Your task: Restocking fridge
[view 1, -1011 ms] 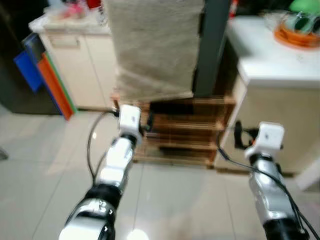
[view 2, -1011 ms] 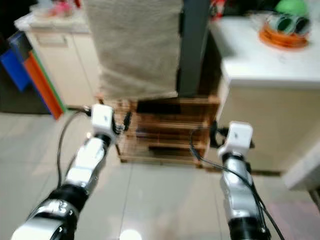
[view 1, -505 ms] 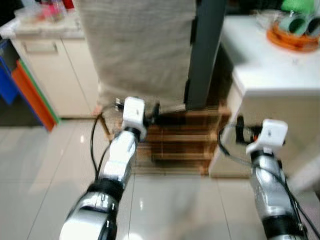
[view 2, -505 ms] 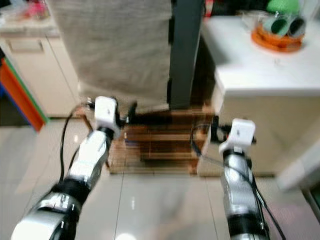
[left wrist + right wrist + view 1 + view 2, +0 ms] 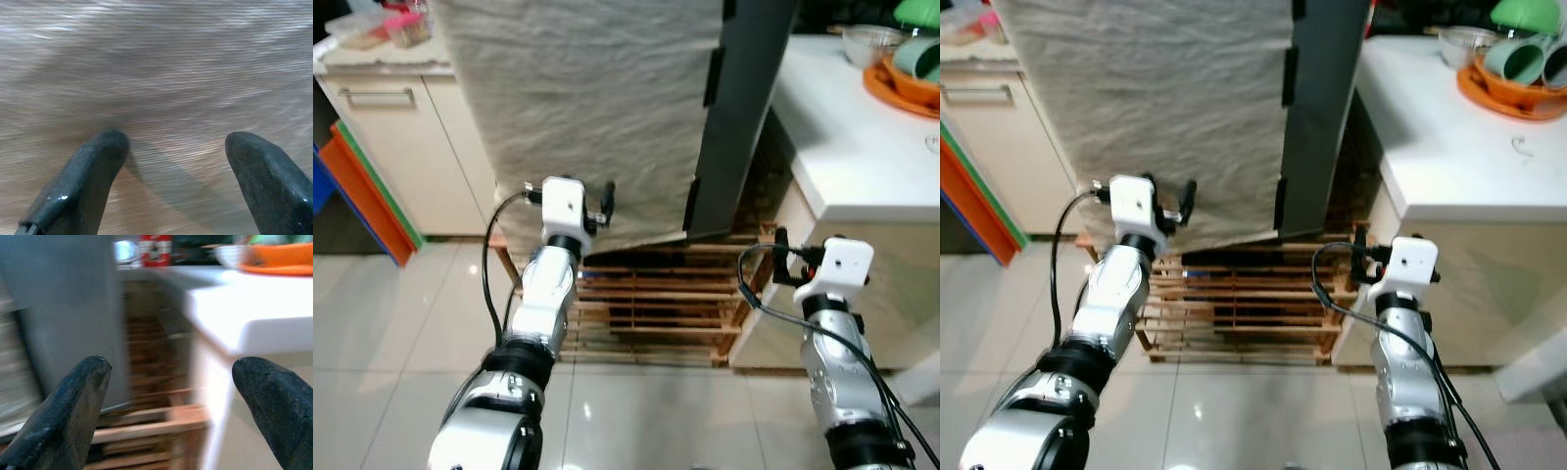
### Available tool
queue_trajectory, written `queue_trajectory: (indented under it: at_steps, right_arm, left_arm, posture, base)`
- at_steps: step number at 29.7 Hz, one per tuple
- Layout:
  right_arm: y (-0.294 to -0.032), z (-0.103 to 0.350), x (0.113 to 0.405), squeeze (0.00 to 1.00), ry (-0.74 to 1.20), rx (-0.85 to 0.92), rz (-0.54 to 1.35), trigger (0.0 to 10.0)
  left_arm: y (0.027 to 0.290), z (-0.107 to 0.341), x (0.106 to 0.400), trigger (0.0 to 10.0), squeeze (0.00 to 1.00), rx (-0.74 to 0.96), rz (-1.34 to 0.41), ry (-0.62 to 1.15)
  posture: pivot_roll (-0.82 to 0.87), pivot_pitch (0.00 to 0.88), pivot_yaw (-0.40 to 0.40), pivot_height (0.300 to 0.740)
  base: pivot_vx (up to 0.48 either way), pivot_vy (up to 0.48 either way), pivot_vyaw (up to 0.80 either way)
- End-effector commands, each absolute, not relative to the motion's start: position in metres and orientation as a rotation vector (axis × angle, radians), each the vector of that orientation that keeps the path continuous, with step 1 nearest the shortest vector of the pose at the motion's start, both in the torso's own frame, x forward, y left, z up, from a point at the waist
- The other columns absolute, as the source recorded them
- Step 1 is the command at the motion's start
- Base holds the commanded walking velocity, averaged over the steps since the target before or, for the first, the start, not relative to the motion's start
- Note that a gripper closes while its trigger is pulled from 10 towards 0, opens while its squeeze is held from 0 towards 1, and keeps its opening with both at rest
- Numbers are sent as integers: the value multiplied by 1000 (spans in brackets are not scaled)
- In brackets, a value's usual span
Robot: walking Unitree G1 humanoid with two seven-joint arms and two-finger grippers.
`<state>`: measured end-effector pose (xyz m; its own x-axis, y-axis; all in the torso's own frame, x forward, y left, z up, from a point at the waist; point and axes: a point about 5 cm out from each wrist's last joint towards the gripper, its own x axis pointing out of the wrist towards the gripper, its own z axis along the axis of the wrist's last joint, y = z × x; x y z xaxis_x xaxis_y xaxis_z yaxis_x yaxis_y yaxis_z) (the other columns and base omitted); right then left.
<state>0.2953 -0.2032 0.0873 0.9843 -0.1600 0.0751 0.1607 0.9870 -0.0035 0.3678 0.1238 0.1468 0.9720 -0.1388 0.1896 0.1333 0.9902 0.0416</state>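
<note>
Where cups (image 5: 1526, 59) fill tray (image 5: 1489, 90), tools (image 5: 171, 161) spread

A white counter (image 5: 1449, 157) bears an orange tray (image 5: 1518, 93) holding green cups (image 5: 1513, 54)

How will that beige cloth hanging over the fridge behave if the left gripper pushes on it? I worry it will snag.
The beige cloth hangs in soft wrinkles, so it likely gives and folds rather than resists. Its lower edge drapes loose above the wooden rack, so a push probably swings it. The weave looks coarse before the open left gripper; fingertips may catch.
</note>
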Motion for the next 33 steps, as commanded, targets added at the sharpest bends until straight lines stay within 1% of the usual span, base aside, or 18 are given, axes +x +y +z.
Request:
queue_trajectory:
  at_steps: [1, 4, 7, 12, 17, 24, 33]
  right_arm:
    - [-201, 89, 294, 0, -88, -24, -142, 10000]
    - [-200, 87, 289, 0, -82, -22, -139, 10000]
    - [-201, 83, 284, 0, -67, -21, -142, 10000]
    - [-200, 80, 279, 0, -55, -27, -137, 10000]
    - [-201, 76, 268, 0, -30, -31, -138, 10000]
    - [-202, 76, 266, 0, -23, -39, -138, 10000]
    - [-202, 77, 266, 0, -7, -46, -127, 10000]
  left_arm:
    - [133, 143, 371, 10000, 0, 20, -104, -154]
    - [140, 146, 379, 10000, 0, 36, -80, -121]
    - [134, 146, 384, 10000, 0, 33, -86, -81]
    - [130, 150, 389, 10000, 0, 38, -95, -67]
    - [124, 171, 400, 10000, 0, -3, -116, -88]
    - [121, 179, 403, 10000, 0, 28, -152, -100]
    - [131, 177, 404, 10000, 0, 38, -133, -84]
  posture:
    - [31, 0, 27, 740]
    - [21, 0, 29, 740]
    - [17, 0, 27, 740]
    - [1, 3, 30, 740]
    - [-16, 37, 25, 740]
    - [-21, 51, 22, 740]
    - [-13, 51, 7, 740]
  base:
    - [0, 0, 0]
    - [0, 0, 0]
    - [0, 0, 0]
    - [0, 0, 0]
    - [0, 0, 0]
    - [0, 0, 0]
    - [0, 0, 0]
